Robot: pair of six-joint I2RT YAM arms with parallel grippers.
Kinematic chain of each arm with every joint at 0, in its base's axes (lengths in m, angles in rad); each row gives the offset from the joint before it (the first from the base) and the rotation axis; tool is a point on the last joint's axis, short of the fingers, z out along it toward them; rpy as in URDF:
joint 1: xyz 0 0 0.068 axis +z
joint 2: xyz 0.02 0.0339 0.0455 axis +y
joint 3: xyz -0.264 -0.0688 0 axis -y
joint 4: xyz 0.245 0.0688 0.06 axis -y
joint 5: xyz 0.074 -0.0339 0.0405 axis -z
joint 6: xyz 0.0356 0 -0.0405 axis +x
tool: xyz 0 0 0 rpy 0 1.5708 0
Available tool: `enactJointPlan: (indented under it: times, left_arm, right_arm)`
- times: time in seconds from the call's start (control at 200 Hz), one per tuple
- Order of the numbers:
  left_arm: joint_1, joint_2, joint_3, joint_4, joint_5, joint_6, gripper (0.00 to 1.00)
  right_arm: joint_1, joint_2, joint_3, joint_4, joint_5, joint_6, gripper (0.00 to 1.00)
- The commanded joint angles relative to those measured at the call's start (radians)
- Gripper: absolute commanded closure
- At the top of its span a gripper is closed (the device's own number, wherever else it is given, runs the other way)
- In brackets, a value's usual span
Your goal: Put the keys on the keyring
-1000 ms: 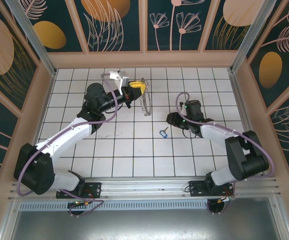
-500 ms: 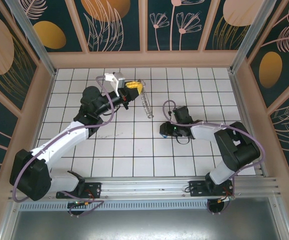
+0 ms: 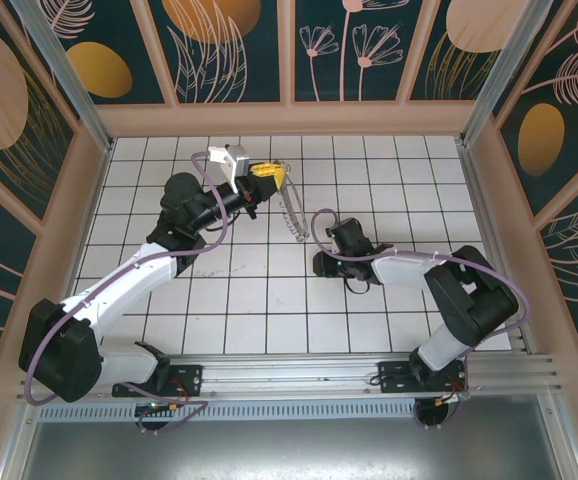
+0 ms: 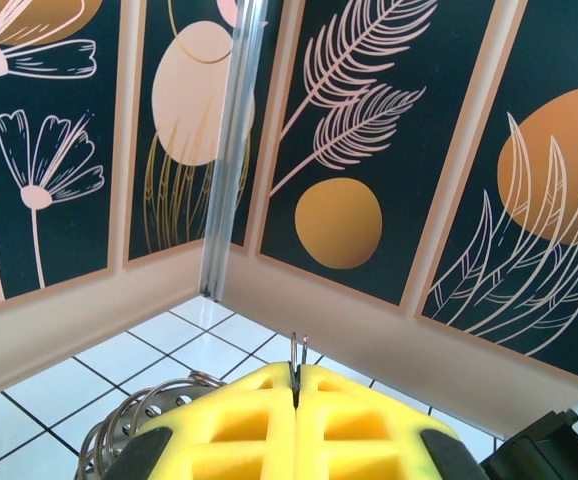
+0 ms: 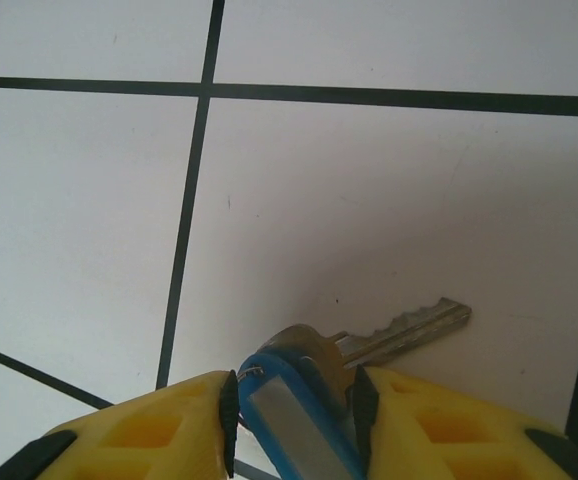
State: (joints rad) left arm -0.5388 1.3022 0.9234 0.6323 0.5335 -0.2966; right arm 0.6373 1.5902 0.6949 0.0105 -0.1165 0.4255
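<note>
2 grippers: left gripper (image 4: 297, 388) pinches the keyring (image 3: 292, 212), right gripper (image 5: 294, 412) is open around the blue key (image 5: 314, 385)

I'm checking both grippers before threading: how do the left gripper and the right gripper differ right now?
The left gripper is shut on the thin wire of the keyring; the right gripper has its jaws either side of the key, and they do not grip it yet. The left gripper faces the patterned wall; the right gripper faces down at the tiles. Both have yellow pads.
</note>
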Motion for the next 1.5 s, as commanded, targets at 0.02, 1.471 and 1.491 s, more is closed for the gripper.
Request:
enactJointPlan:
  times: [0.02,1.471,1.491]
  left_arm:
    - [-0.004,-0.021,0.007,0.054,0.0,0.003,1.0]
    - [-0.004,-0.005,0.016,0.044,-0.003,0.011,1.0]
    - [-0.004,-0.005,0.018,0.044,-0.001,0.01,1.0]
  right_arm:
    - [0.053,0.014,0.005,-0.139,0.08,-0.008,0.53]
    - [-0.135,-0.143,-0.157,0.099,-0.219,0.013,0.85]
    - [-0.141,-0.15,-0.167,0.097,-0.211,0.014,0.84]
